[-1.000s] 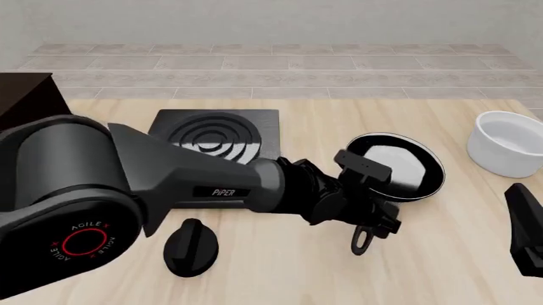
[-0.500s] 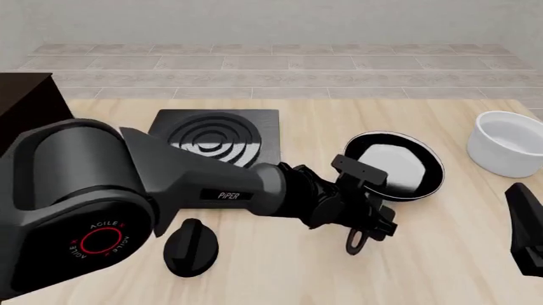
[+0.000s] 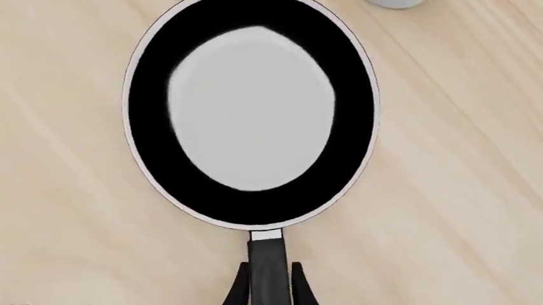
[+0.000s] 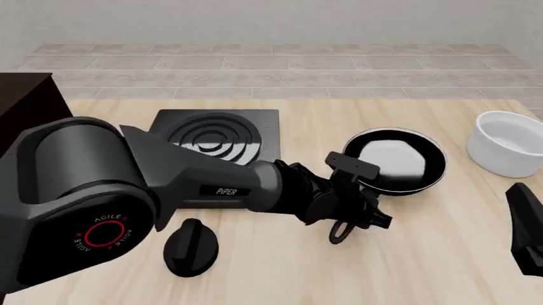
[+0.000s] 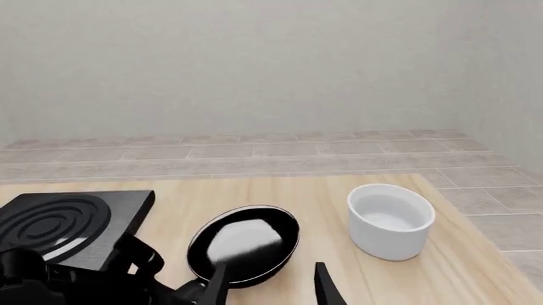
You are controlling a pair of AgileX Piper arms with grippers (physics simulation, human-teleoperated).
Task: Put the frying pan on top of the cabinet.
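**Pan gripped by its handle, over mid-table**

Here the frying pan, round, shallow, black-rimmed with a glossy whitish inside, is held tilted above the pale wood-grain table, right of centre. The left gripper clamps its thin black handle. The ringed square stove plate lies left, the smooth white bowl right, the dark cabinet far left. The right gripper is spread wide, holding nothing.

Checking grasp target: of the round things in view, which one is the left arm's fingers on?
The frying pan: the left gripper has its fingers around the pan's long handle. The white bowl and black knob sit untouched.
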